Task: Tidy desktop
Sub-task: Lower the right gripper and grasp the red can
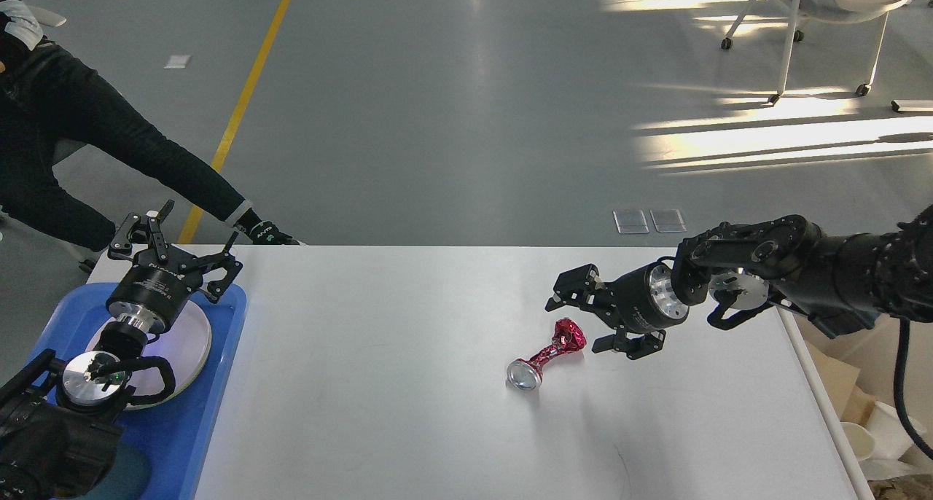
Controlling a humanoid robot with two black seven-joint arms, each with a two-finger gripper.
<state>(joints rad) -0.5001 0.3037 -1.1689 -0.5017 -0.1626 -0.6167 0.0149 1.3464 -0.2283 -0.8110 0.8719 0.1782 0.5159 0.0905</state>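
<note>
One crushed red can lies on the desk, long axis slanting toward the near edge, just left of the right gripper, jaws wide.

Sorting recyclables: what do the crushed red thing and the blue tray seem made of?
Crushed can: thin metal, probably aluminium; glossy red skin twisted into sharp creases, bare silvery end. Blue tray: looks like moulded plastic, with uniform colour, smooth slightly shiny surface and rounded raised rim.
</note>
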